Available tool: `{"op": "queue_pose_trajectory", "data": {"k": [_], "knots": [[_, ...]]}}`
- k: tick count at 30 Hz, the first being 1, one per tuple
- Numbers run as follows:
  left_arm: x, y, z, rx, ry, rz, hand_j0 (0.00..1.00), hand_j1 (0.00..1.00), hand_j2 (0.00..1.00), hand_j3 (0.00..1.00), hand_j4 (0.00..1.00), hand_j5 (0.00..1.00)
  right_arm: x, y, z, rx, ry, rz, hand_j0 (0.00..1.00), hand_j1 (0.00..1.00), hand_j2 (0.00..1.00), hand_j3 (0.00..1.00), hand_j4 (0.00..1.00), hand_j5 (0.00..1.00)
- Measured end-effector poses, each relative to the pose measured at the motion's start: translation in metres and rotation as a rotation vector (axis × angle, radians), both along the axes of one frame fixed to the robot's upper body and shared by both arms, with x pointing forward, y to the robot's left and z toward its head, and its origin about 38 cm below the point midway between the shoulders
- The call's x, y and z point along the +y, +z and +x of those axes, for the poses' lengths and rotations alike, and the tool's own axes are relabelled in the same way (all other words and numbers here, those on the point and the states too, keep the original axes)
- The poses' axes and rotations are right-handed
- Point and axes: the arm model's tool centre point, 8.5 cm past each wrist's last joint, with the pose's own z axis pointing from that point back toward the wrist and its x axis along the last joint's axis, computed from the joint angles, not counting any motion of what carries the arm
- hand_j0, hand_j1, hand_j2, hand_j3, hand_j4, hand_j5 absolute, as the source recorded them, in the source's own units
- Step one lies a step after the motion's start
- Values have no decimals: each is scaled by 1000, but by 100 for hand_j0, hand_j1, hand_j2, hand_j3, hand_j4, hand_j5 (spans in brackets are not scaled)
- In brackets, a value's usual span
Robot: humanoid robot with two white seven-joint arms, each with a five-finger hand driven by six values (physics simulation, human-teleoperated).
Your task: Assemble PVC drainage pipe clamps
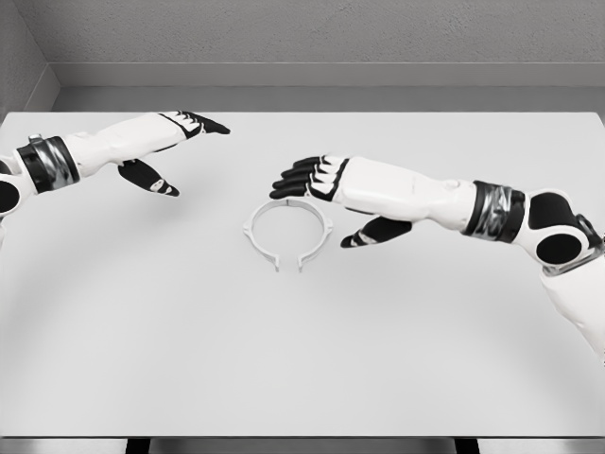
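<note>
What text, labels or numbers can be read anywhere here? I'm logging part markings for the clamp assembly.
None: no writing shows on the pipe clamp, the table, the left hand or the right hand.

Head view, 1 camera only: mounted high on the robot's head, facing forward and tilted down onto the white table [302,359]. Table fills most of the frame; near edge at 6 o'clock, far edge and grey wall [312,33] at 12 o'clock. Middle distance, whole tabletop width visible. No 2nd view, so no shared area.
</note>
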Motion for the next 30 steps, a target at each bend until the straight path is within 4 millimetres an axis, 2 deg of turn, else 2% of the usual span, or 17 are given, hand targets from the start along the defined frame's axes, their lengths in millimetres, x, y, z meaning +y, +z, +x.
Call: {"op": "queue_pose_trajectory", "data": {"k": [5,8,15,23,30], "knots": [[2,-4,-1,10,6,-4,100,100,100,100,100,100,13,-14,7,19,-8,-10,100,100,100,100,100,100],[3,-4,0,11,10,-7,100,100,100,100,100,100,20,-12,19,9,-20,-21,100,100,100,100,100,100],[5,-4,0,13,15,-11,100,100,100,100,100,100,39,-41,29,54,-30,-70,100,100,100,100,100,100],[5,-5,0,15,16,-12,100,100,100,100,100,100,36,-59,26,89,-49,-89,100,100,100,100,100,100],[10,-6,-2,16,28,-19,100,100,100,100,100,100,37,-71,38,96,-80,-146,100,100,100,100,100,100]]}}
